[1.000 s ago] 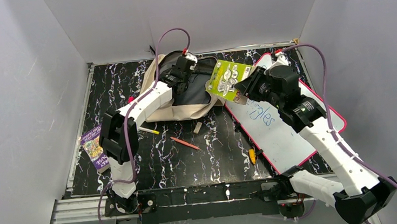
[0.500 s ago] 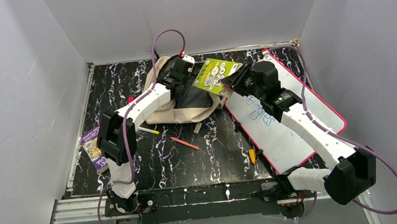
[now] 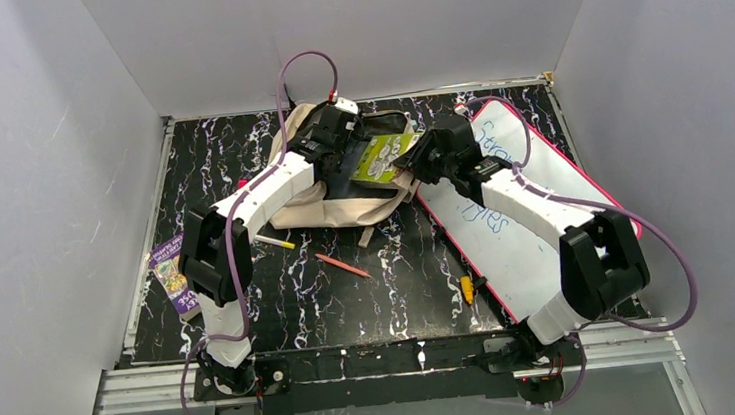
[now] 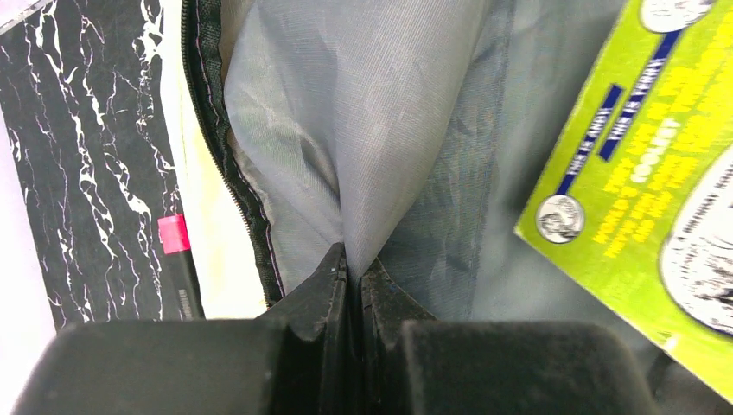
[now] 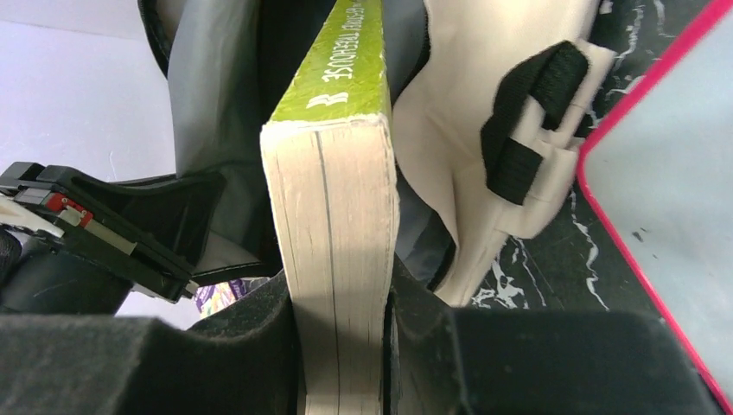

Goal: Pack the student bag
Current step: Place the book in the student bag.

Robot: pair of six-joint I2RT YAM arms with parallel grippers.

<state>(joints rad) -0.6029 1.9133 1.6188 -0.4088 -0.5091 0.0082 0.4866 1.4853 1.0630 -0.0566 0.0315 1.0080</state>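
The cream student bag lies at the back of the table with its mouth open, grey lining showing. My left gripper is shut on the lining at the bag's opening and holds it up. My right gripper is shut on a green paperback book, pages and spine seen in the right wrist view. The book's far end sits inside the bag's mouth. The bag's black strap lies beside the book.
A pink-framed whiteboard lies on the right under my right arm. A purple book lies at the left edge. A yellow pencil, a red pencil, an eraser and a small yellow object lie on the black marbled table.
My right gripper has carried the green book left and down from above the whiteboard into the bag's mouth. My left gripper has kept holding the bag open.
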